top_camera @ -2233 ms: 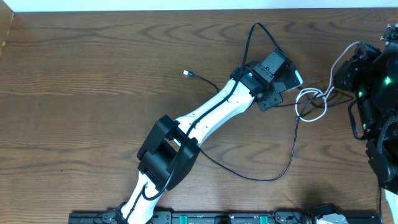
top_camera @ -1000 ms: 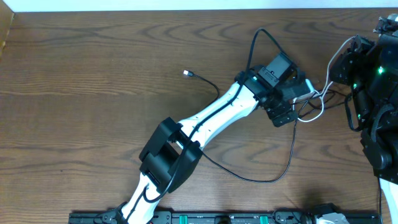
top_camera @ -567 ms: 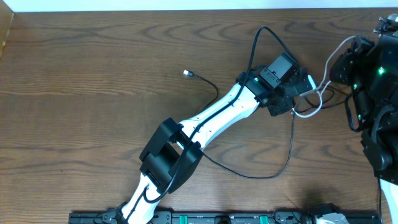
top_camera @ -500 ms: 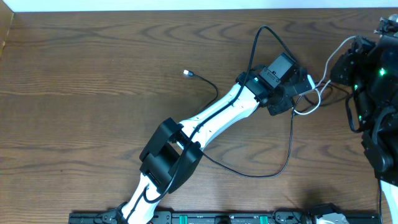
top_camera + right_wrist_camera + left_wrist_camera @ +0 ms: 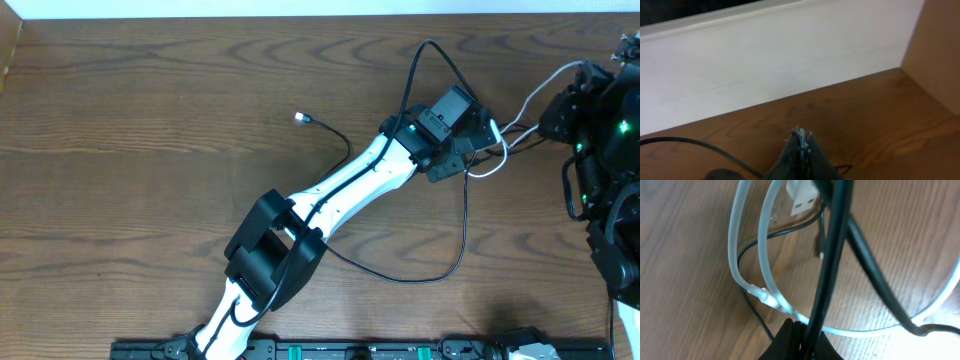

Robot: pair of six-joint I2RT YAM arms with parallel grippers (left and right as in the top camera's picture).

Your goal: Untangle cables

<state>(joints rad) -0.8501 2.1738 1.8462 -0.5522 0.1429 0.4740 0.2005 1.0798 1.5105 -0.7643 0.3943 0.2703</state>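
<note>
The black cable point(image 5: 465, 215) lies on the right half of the table point(image 5: 150, 150). Its small plug point(image 5: 300, 117) rests left of centre. The cord passes under the left arm point(image 5: 340, 190), sweeps out in a wide loop toward the front and climbs to the left claw point(image 5: 478, 140). That claw is pinched together, and in the left wrist view the black cable runs up from between its tips. The white cable point(image 5: 761, 245) shows there as two loops just beyond those tips, crossing the black one, with its flat plug point(image 5: 802, 199) at the top. In the overhead view white strands stretch rightward to the right claw point(image 5: 801, 137), whose tips are clamped on a pale strip of it. The right arm point(image 5: 610, 150) crowds the table's right edge. A black wire point(image 5: 430, 43) arches over the left wrist. The table is dark wood grain; a white wall point(image 5: 765, 55) stands behind it and a black rail point(image 5: 350, 350) lines the front
</note>
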